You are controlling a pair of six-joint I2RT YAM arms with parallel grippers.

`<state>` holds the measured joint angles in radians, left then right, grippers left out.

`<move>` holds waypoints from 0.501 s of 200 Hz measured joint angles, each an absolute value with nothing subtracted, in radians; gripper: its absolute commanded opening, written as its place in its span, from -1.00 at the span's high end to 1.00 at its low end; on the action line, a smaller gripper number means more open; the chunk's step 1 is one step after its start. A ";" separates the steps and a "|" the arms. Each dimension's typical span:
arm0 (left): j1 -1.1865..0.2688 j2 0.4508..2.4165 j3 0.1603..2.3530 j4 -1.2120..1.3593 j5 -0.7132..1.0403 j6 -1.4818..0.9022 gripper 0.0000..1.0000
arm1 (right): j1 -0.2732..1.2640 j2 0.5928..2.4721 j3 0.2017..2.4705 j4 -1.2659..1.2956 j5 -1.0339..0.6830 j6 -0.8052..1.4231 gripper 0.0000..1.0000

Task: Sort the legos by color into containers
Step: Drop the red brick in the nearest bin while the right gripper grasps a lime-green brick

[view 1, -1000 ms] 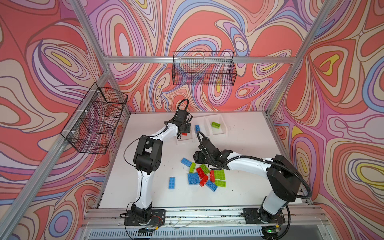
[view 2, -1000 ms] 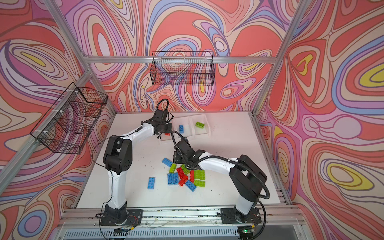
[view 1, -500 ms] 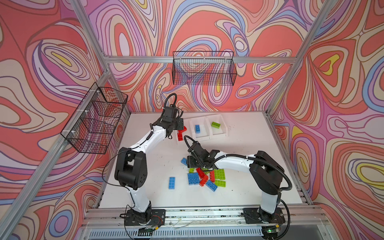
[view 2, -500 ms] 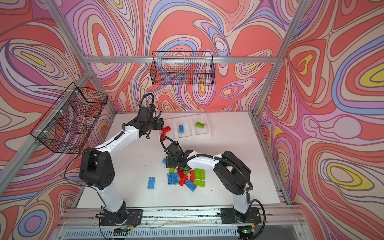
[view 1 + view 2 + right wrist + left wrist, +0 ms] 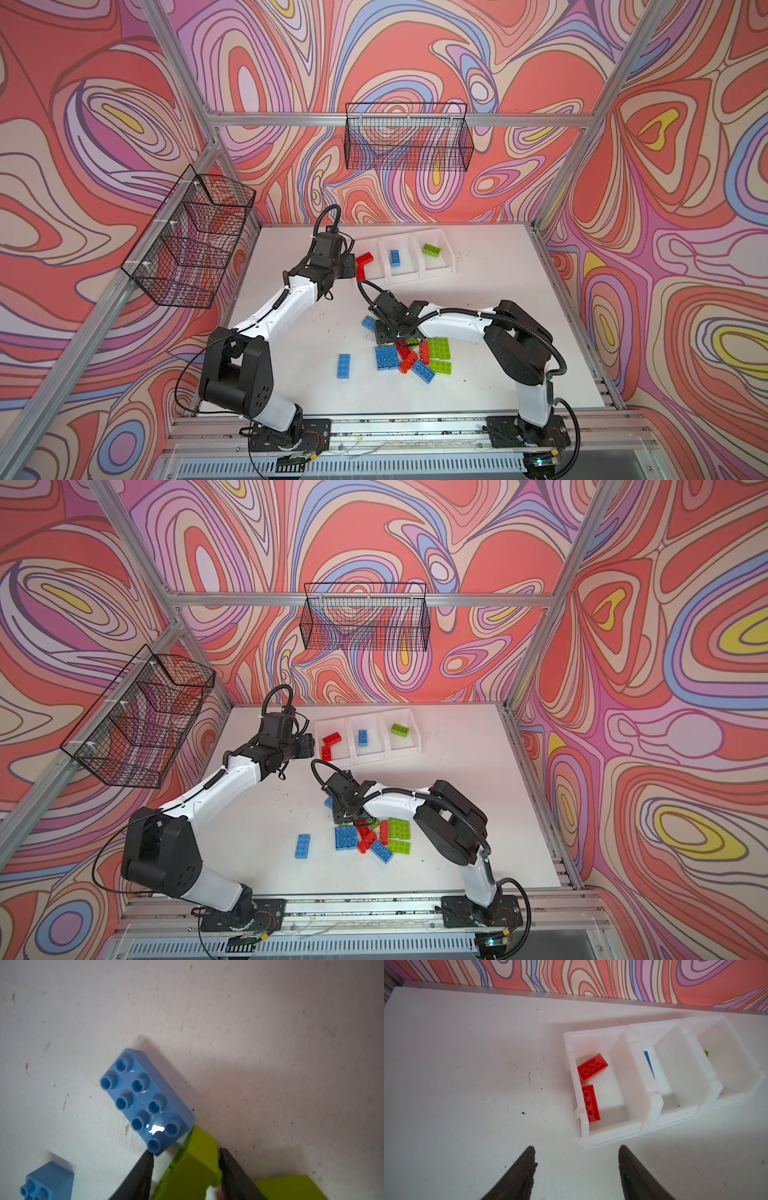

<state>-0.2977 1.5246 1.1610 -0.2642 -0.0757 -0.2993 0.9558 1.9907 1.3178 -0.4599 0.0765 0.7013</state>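
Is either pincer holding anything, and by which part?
Left pincer open, empty. Right pincer straddles lime green brick across its sides; grip cannot be told.

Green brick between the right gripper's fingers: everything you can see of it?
The lime green brick is glossy plastic, tilted, showing smooth faces and studs along one side. It sits between the right gripper's fingers; one touches its side, though a firm clamp is unclear. A blue brick's corner meets its end.

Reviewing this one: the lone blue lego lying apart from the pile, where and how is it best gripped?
Probably the lone blue lego across its two long sides, coming straight down from above. It lies flat, studs up, with bare table beside both long sides, leaving room for the jaws.
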 measured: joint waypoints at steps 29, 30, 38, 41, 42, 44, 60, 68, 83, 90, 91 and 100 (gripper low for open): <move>-0.293 1.490 1.156 -0.266 -0.080 -0.299 -0.31 | 0.957 1.992 1.328 -0.472 0.074 0.696 0.29; -0.293 1.489 1.156 -0.266 -0.080 -0.299 -0.31 | 0.957 1.992 1.328 -0.472 0.074 0.699 0.29; -0.292 1.485 1.156 -0.266 -0.080 -0.299 -0.30 | 0.957 1.992 1.328 -0.476 0.075 0.701 0.36; -0.292 1.484 1.156 -0.266 -0.080 -0.299 -0.31 | 0.957 1.992 1.328 -0.476 0.075 0.700 0.39; -0.292 1.484 1.156 -0.266 -0.080 -0.299 -0.31 | 0.957 1.992 1.328 -0.477 0.075 0.699 0.40; -0.292 1.484 1.156 -0.266 -0.080 -0.300 -0.30 | 0.957 1.992 1.328 -0.478 0.075 0.698 0.42; -0.293 1.481 1.154 -0.266 -0.080 -0.299 -0.30 | 0.957 1.992 1.328 -0.482 0.079 0.703 0.52; -0.293 1.481 1.151 -0.266 -0.080 -0.300 -0.30 | 0.957 1.992 1.330 -0.485 0.082 0.703 0.55; -0.293 1.480 1.145 -0.266 -0.080 -0.299 -0.30 | 0.957 1.992 1.335 -0.488 0.085 0.701 0.58; -0.293 1.480 1.142 -0.267 -0.080 -0.300 -0.29 | 0.957 1.992 1.338 -0.488 0.087 0.701 0.59; -0.293 1.480 1.140 -0.267 -0.080 -0.299 -0.29 | 0.957 1.992 1.340 -0.489 0.088 0.701 0.59; -0.293 1.478 1.134 -0.268 -0.080 -0.299 -0.29 | 0.957 1.992 1.345 -0.491 0.091 0.700 0.62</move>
<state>-0.2928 1.4780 1.1336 -0.2684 -0.0799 -0.2993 0.9569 1.9923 1.3453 -0.4908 0.0910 0.7002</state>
